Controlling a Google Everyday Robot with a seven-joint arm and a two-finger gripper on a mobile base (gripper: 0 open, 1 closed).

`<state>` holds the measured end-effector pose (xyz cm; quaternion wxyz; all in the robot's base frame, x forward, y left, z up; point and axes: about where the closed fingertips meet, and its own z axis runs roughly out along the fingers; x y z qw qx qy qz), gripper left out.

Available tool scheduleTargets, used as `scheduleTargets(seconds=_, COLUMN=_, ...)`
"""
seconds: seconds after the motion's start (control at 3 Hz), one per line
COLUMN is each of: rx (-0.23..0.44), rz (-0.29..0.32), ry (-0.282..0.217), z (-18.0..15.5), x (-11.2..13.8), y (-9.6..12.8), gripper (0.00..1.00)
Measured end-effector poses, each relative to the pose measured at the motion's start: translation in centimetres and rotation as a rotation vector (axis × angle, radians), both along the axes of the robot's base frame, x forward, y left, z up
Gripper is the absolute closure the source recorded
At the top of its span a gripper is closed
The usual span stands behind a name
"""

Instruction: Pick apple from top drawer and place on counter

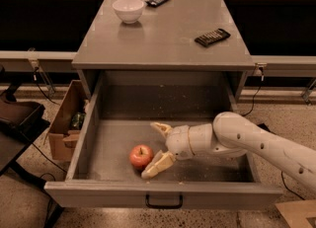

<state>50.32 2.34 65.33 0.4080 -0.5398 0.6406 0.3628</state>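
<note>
Red apple (141, 156) upright on open top drawer (111, 140) floor, front-centre; gripper (150, 150) just right, fingers (158, 165) spread.

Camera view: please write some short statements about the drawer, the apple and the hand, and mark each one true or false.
1. The apple lies on the floor of the top drawer. True.
2. The hand is shut on the apple. False: the hand is open, with its fingers spread. It is inside the drawer, close to the apple on its right side in the view.
3. A white bowl stands on the counter. True.
4. The top drawer is closed. False: it stands open, and its floor is in plain sight.
5. A cardboard box stands on the ground at the left of the drawer. True.
</note>
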Motion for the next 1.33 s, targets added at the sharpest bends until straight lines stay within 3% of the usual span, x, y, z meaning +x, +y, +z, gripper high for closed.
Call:
scheduleTargets(seconds=0.33, rx=0.018, rz=0.057, ry=-0.044, z=-0.9, x=-0.7, y=1.5, gripper=0.02)
scheduleTargets(seconds=1.33, rx=-0.024, rz=0.109, ry=-0.081, z=-3.3, x=-0.1, y=3.4, gripper=0.72)
